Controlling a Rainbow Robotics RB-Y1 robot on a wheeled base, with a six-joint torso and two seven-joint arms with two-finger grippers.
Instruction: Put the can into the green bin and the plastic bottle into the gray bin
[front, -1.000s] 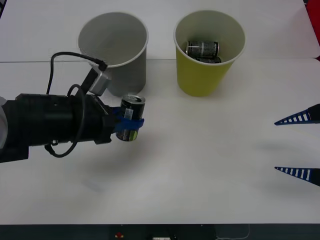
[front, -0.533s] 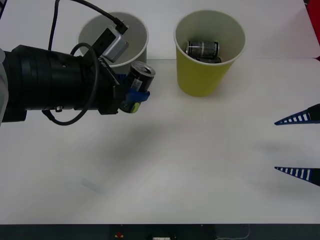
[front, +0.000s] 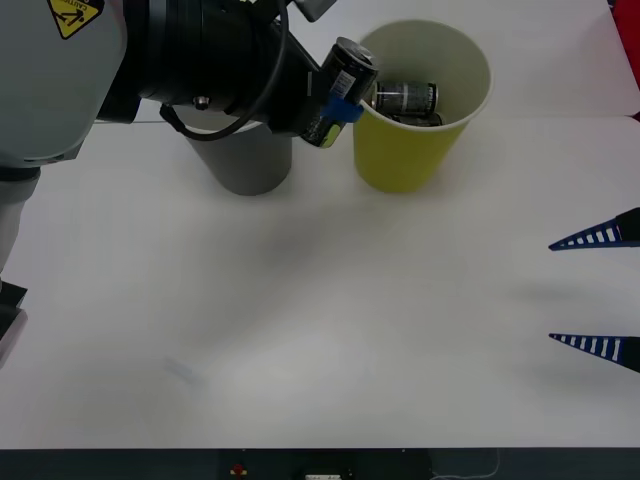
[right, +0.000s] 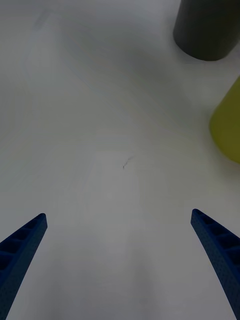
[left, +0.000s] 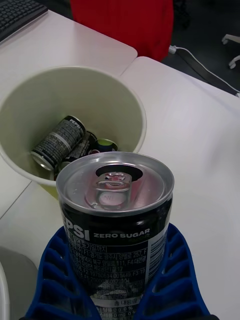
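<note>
My left gripper (front: 333, 106) is shut on the can (front: 347, 68), a black drink can with a silver pull-tab top, held tilted in the air at the left rim of the green bin (front: 412, 150). In the left wrist view the can (left: 116, 210) sits between the blue fingers (left: 55, 272), just short of the green bin (left: 135, 100), which holds other cans (left: 60, 142). The gray bin (front: 245, 160) stands left of the green one, largely hidden behind my left arm. My right gripper (front: 598, 292) hangs open at the table's right edge. The plastic bottle is out of view.
The white table (front: 330, 330) stretches bare in front of both bins. In the right wrist view the gray bin (right: 207, 30) and green bin (right: 227, 125) stand far off across the table. A red object (left: 125, 22) lies beyond the table's far edge.
My left arm has lifted the can from in front of the gray bin and carried it up and to the right, to the green bin's rim. The right arm has not moved.
</note>
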